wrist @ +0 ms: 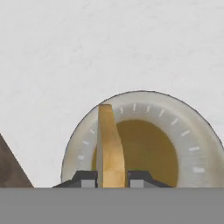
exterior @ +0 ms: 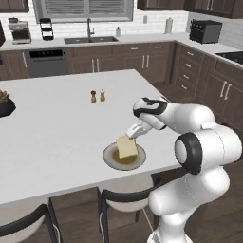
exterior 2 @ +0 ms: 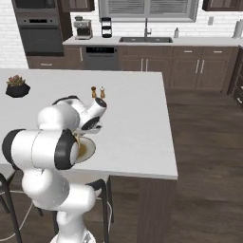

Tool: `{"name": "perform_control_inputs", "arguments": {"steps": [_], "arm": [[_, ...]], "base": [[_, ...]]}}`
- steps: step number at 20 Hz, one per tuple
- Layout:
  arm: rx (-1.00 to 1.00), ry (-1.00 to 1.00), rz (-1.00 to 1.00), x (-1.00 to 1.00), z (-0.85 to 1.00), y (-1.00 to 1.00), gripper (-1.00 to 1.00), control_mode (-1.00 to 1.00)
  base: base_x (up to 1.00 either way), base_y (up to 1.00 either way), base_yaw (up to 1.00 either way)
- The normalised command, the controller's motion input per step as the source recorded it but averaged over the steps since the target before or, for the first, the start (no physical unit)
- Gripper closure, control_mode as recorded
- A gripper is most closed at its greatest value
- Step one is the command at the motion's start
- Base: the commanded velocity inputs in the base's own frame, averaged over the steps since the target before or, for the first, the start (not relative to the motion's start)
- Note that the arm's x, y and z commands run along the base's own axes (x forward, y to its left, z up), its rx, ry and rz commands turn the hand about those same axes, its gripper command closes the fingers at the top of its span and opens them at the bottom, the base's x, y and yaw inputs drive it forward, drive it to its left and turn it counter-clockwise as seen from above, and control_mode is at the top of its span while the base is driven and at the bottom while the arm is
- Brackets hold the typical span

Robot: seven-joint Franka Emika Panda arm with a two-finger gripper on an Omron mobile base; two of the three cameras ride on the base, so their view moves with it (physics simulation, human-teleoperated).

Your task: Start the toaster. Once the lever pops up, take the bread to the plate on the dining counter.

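Note:
A pale tan slice of bread stands on edge over the round olive-brown plate, its lower edge at or just above the dish. My gripper is shut on the top of the slice, one fingertip at each side. The plate lies near the front edge of the white dining counter, partly behind my arm in the right base view. A dark boxy appliance stands on the back right worktop; I cannot tell whether it is the toaster.
Two small shakers stand mid-counter beyond the plate. A potted plant sits at the counter's far left. Dark stools are tucked under the front edge. The counter's right edge drops to wooden floor.

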Motion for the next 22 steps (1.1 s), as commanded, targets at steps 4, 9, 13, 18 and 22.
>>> {"name": "perform_control_inputs", "arguments": {"steps": [4, 9, 13, 18, 22], "arm": [[0.00, 0.00, -0.01, 0.03, -0.46, 0.35, 1.00, -1.00], [0.04, -0.01, -0.07, -0.64, -0.29, 0.14, 1.00, -1.00], [0.01, 0.00, -0.16, -0.59, -0.24, 0.04, -1.00, -1.00], [0.00, 0.00, -0.24, -0.04, -0.20, -0.03, -1.00, -1.00], [0.00, 0.05, -0.29, 0.20, -0.09, -0.38, -1.00, -1.00]], "base": [[0.00, 0.00, 0.00], [0.00, 0.00, 0.00], [0.00, 0.00, 0.00], [0.00, 0.00, 0.00], [0.00, 0.00, 0.00]]}}
